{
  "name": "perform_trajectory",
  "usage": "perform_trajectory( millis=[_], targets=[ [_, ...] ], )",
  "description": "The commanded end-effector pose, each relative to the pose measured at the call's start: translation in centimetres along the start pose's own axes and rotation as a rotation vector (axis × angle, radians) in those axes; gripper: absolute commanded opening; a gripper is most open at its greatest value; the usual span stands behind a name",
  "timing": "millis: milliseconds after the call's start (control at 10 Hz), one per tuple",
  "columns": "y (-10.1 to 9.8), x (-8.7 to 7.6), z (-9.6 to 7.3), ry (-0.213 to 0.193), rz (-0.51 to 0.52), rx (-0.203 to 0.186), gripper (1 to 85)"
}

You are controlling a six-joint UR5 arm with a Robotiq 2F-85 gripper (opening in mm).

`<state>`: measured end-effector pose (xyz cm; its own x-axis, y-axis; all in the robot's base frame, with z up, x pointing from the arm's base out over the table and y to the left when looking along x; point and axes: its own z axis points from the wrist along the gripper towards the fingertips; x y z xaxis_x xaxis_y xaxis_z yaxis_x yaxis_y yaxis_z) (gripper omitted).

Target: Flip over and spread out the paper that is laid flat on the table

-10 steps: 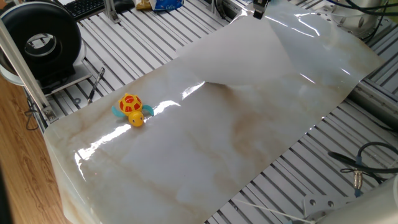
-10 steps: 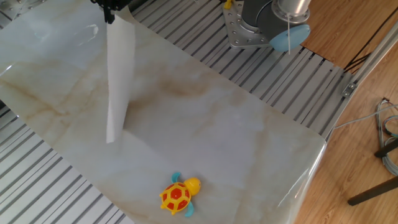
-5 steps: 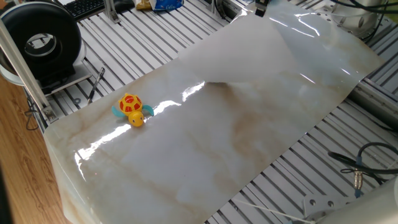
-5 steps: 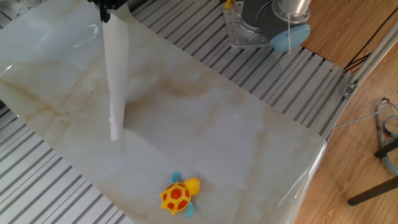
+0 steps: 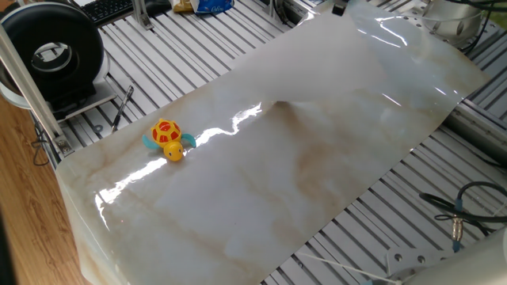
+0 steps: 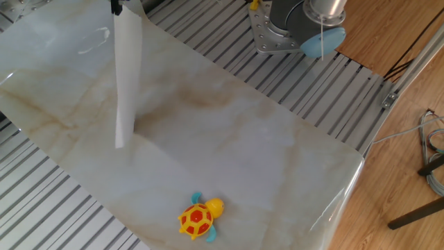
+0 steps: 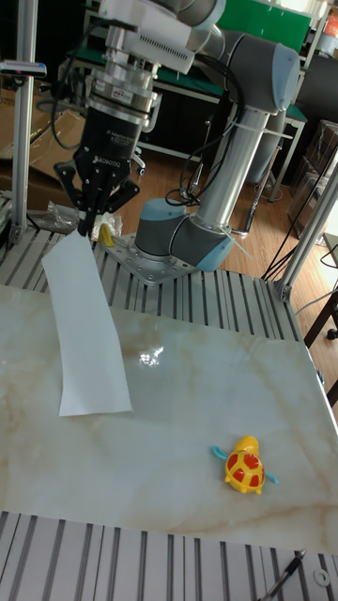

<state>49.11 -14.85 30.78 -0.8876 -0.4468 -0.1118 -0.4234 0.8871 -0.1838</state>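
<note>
The white paper (image 7: 86, 329) hangs from my gripper (image 7: 91, 223), whose fingers are shut on the sheet's top edge above the far end of the marble table (image 7: 169, 441). The sheet droops steeply, and its lower edge sits at or just above the tabletop; I cannot tell if it touches. In the other fixed view the paper (image 6: 127, 76) shows almost edge-on below the gripper (image 6: 116, 7). In one fixed view the paper (image 5: 317, 63) fans out wide under the gripper (image 5: 338, 9), over the glossy table (image 5: 277, 190).
A yellow and red toy turtle (image 5: 166, 140) stands on the table away from the paper, also seen as turtle (image 7: 247, 467). The arm's base (image 6: 298, 24) is bolted beside the table. A black round device (image 5: 51, 51), a pen (image 5: 123, 107) and cables (image 5: 467, 210) lie on the ribbed frame.
The gripper has risen a little and shifted toward the table's far end with the paper. The sheet's lower edge has lifted slightly and swung with it. The turtle has not moved.
</note>
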Motion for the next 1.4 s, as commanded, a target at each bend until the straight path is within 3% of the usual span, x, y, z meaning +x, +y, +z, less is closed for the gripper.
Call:
perform_trajectory(
  millis=[0, 600, 1000, 1100, 1300],
  targets=[
    [-0.6, -0.1, -1.6, -0.001, -0.032, 0.031, 1.3],
    [-2.8, -0.5, -2.2, 0.001, -0.120, 0.122, 1.3],
    [-3.2, -1.0, -2.4, -0.006, -0.201, 0.145, 1.3],
    [-3.7, -1.4, -2.6, -0.007, -0.242, 0.169, 1.3],
    [-3.4, -2.2, -2.9, -0.010, -0.259, 0.170, 1.3]
  ],
)
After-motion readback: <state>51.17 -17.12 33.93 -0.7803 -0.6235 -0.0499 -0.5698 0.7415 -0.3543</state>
